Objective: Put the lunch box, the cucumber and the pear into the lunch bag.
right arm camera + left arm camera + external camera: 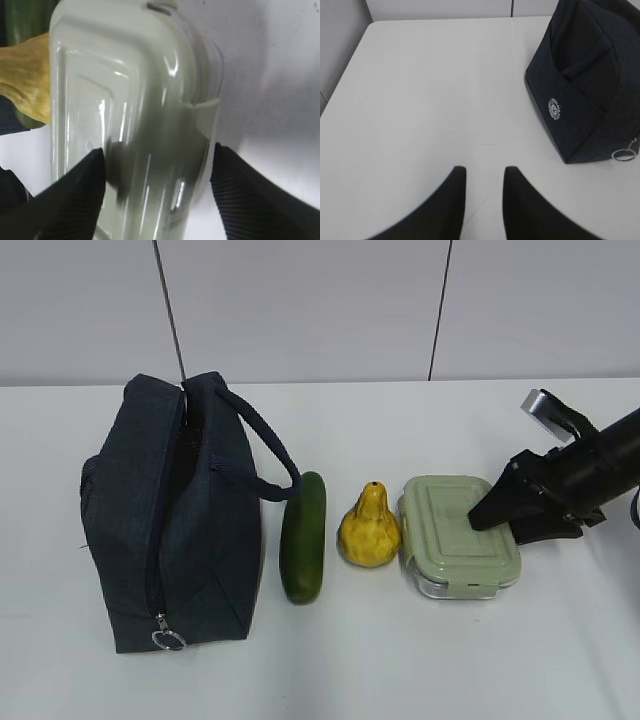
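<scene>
Four things line the surface [400, 660], bag [170, 520], cucumber [304, 537], pear [369, 529], box [460, 535], left gripper [482, 180] narrow and idle, right gripper [157, 165] wide astride the box: slick lid could slip, nudging the pear.

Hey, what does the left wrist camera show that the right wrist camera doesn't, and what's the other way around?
Only the left wrist view shows the lunch bag's white round logo, its metal ring pull, and the left end effector over bare table, holding nothing.

Only the right wrist view shows the lunch box up close, the pear beside it, a sliver of cucumber, and the right end effector with its fingers spread to either side of the box.

Both share the white table; a dark patch in the right wrist view may be the bag, but I cannot tell.
</scene>
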You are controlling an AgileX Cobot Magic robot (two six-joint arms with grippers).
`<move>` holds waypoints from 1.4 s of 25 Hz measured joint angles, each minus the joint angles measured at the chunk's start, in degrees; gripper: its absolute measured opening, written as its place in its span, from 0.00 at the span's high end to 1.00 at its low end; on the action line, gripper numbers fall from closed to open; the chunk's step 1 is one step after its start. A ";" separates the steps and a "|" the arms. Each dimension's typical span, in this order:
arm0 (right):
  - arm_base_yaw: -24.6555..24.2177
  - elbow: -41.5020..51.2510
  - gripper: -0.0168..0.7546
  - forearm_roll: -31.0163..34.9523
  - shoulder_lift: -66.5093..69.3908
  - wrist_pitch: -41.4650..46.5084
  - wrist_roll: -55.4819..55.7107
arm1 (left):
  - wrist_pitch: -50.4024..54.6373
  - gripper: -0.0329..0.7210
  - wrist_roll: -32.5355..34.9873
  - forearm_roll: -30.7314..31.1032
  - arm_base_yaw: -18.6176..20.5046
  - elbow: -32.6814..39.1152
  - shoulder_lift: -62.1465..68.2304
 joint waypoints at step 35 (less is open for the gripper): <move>0.08 -0.22 0.53 1.23 0.36 1.45 -1.11 | 0.00 0.76 0.00 0.00 0.00 0.00 0.00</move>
